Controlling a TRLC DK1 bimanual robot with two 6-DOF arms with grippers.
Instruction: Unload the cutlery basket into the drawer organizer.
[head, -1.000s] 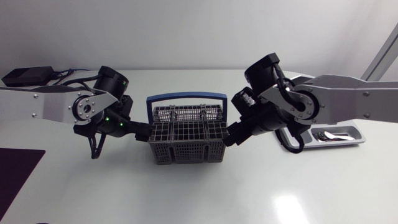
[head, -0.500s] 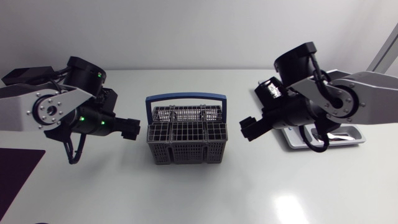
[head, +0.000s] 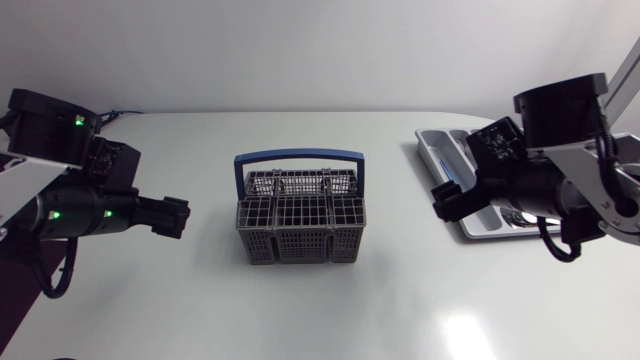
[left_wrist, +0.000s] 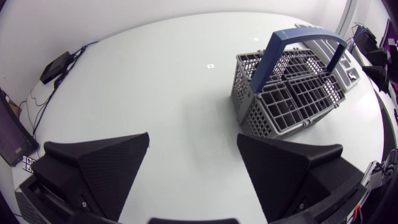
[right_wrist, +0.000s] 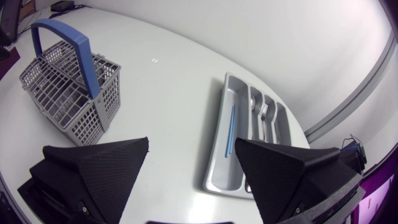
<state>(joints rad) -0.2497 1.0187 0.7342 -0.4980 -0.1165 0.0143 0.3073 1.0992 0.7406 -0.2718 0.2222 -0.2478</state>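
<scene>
Jaws left and right gape wide, gripping nothing — the basket (head: 300, 228) (blue-handled) stands well apart.

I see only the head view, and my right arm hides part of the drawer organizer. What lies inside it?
Observer: The right wrist view shows a thin blue stick alone in one compartment of the drawer organizer, on the side of the cutlery basket.
Operator: And the other compartments?
Observer: They hold metal cutlery; I cannot count it.
Operator: Are the grippers open?
Observer: Yes, left gripper and right gripper are both open, holding nothing.
</scene>
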